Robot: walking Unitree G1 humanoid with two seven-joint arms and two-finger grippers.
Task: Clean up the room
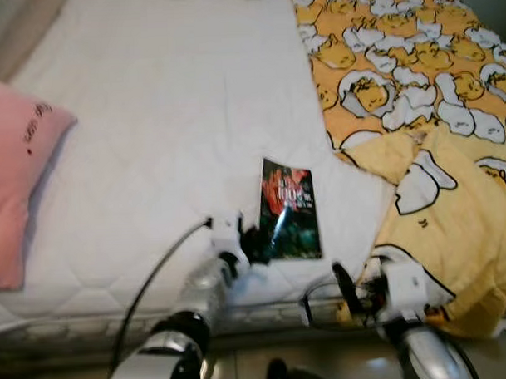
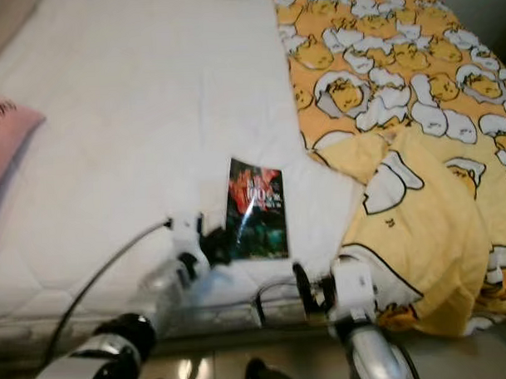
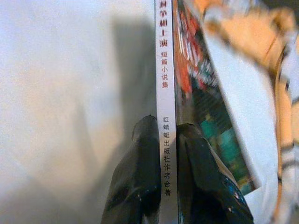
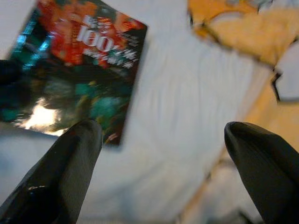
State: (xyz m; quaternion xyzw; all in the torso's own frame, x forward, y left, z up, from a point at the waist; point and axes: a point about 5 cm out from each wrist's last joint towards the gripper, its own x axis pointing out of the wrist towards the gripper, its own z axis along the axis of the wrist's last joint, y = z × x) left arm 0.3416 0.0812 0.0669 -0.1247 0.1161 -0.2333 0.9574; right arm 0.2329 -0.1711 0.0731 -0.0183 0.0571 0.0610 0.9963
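The book (image 1: 289,209) is held just above the bed near the front edge, with the yellow blanket (image 1: 434,150) just to its right and bare white sheet to its left and beyond it. The left gripper (image 3: 170,163) is clamped on the book's spine at the near left corner. The right gripper (image 4: 163,158) hovers by the front edge beside the blanket, fingers wide apart.

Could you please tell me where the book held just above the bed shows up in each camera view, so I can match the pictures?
Left eye view: the book is held low and centre, just above the white mattress.
Right eye view: the book sits slightly left of centre.
Left wrist view: its white spine runs between the left gripper jaws.
Right wrist view: its cover is beyond the open right gripper.
Shared landmark: the yellow blanket.
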